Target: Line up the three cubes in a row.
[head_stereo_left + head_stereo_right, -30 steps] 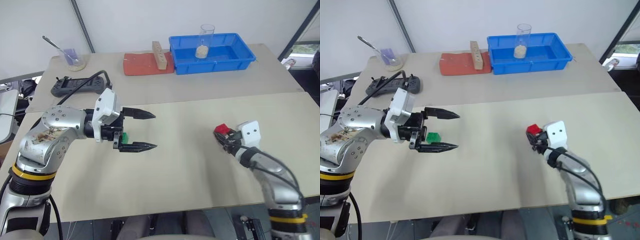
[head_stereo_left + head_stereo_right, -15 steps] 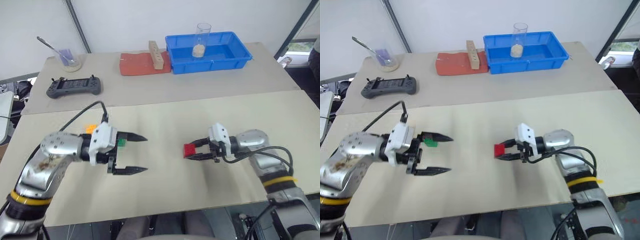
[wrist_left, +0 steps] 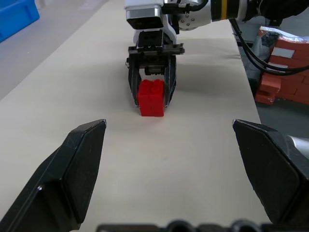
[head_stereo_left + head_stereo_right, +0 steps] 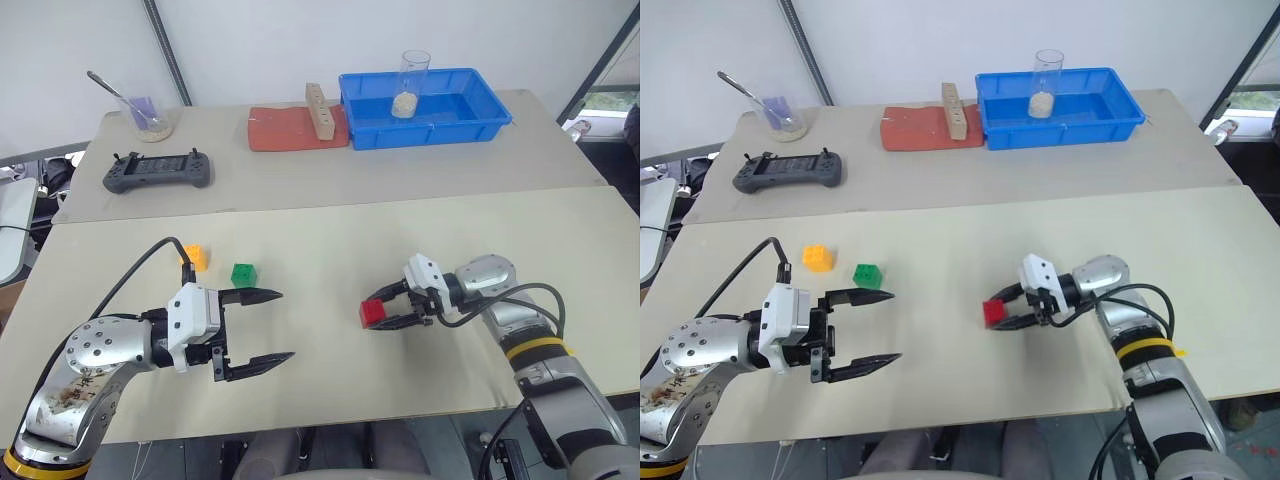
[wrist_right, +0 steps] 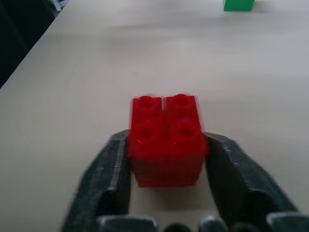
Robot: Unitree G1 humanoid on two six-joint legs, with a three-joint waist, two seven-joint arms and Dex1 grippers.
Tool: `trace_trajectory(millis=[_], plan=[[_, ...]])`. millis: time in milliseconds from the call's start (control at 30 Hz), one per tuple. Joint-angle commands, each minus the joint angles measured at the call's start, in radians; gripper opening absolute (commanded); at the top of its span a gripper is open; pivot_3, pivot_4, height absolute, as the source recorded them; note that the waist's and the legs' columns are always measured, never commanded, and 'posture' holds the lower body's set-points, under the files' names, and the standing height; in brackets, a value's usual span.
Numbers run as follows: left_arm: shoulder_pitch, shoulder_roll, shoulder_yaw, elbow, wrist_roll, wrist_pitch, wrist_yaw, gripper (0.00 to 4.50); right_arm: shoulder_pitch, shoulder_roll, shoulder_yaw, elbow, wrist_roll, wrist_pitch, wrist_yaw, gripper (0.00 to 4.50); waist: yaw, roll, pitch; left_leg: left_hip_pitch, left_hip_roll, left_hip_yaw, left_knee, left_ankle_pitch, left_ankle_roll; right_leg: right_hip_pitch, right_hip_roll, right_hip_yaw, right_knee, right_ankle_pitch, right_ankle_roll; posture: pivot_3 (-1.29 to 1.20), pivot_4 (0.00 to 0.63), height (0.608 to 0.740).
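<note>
Near the table's left edge we see the yellow cube just beside the green cube. Our left gripper gapes empty. Toward the front edge, our right gripper brackets the red cube resting on the table; we cannot tell whether it grips.

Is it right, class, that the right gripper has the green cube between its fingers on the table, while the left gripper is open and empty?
Not quite: the cube between the right gripper's fingers is the red cube, as the right wrist view shows. The green cube sits apart, beside the orange-yellow one. The left gripper is indeed open and empty.
</note>
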Motion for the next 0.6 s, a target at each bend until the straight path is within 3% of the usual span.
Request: trace_trajectory(millis=[33, 100, 267, 400, 600], plan=[[0.007, 0.0, 0.014, -0.023, 0.001, -0.025, 0.011, 4.5, -0.026, -0.02, -0.016, -0.01, 0.009, 0.001, 0.042, 3.88, 0.0, 0.0, 0.0, 0.0, 0.0, 0.0, 0.0, 0.0, 0.0, 0.0, 0.0, 0.0, 0.0, 0.0, 0.0, 0.0, 0.15, 0.74], [0.02, -0.011, 0.012, -0.016, 0.007, -0.026, 0.029, 4.5, -0.021, -0.039, -0.028, -0.039, 0.021, 0.027, 0.04, 4.46, 0.0, 0.0, 0.0, 0.0, 0.0, 0.0, 0.0, 0.0, 0.0, 0.0, 0.0, 0.0, 0.0, 0.0, 0.0, 0.0, 0.15, 0.74], [0.113, -0.088, 0.045, -0.007, 0.056, -0.027, 0.171, 4.5, 0.043, -0.143, -0.089, -0.25, 0.099, 0.153, 0.021, 4.46, 0.003, 0.0, 0.0, -0.001, 0.0, 0.001, 0.0, 0.0, 0.0, 0.0, 0.0, 0.0, 0.0, 0.0, 0.0, 0.0, 0.15, 0.74], [0.216, -0.199, 0.069, -0.014, 0.153, -0.069, 0.336, 4.5, 0.074, -0.24, -0.158, -0.522, 0.205, 0.367, -0.04, 4.46, 0.008, 0.0, 0.0, -0.003, 0.002, 0.002, 0.0, -0.001, 0.0, 0.001, -0.001, 0.001, 0.0, 0.0, -0.001, 0.0, 0.15, 0.74], [0.278, -0.41, 0.076, 0.025, 0.277, -0.127, 0.591, 4.5, -0.055, -0.223, -0.242, -0.801, 0.457, 0.829, -0.313, 4.46, 0.014, -0.001, 0.0, -0.003, 0.009, 0.008, 0.001, -0.003, -0.003, 0.0, -0.002, 0.001, -0.002, 0.002, -0.003, 0.0, 0.15, 0.74]])
